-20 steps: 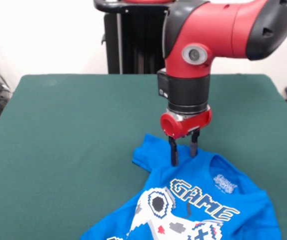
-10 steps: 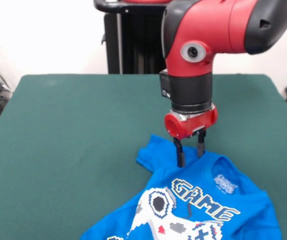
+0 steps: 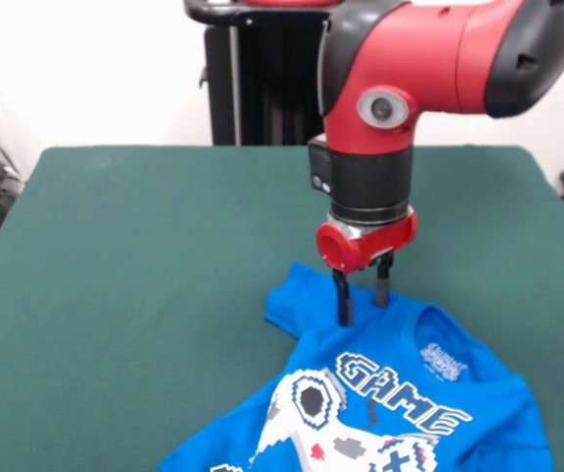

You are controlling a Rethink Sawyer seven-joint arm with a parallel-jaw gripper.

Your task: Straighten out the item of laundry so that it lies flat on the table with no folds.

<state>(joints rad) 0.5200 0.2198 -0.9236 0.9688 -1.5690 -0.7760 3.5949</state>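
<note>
From the front view, which is the only one I have right now, I see the red and black arm coming down from the top, and its hand [image 3: 362, 301] hangs low over the shirt [image 3: 400, 393]. The hand has two thin dark fingers [image 3: 342, 299] that point straight down. They stand wide apart, with a clear gap between them. The tips reach down to the blue cloth at the shoulder, just beside the neck hole. The tips do not pinch any cloth. The shirt is bright blue and lies on the green table [image 3: 144, 256], toward the near side and a bit to the right in the picture. Its neck end points toward the far side of the table. One short sleeve [image 3: 297, 295] sticks out to the left of the fingers, and its cloth looks bunched and folded there. On the chest I can read the word "GAME" [image 3: 400, 393] in big blocky letters, and below it is a white game controller picture [image 3: 336, 428]. There is a small label [image 3: 444, 361] inside the neck. The bottom of the shirt runs off the lower edge of the picture, so I cannot see how it lies there.
</note>
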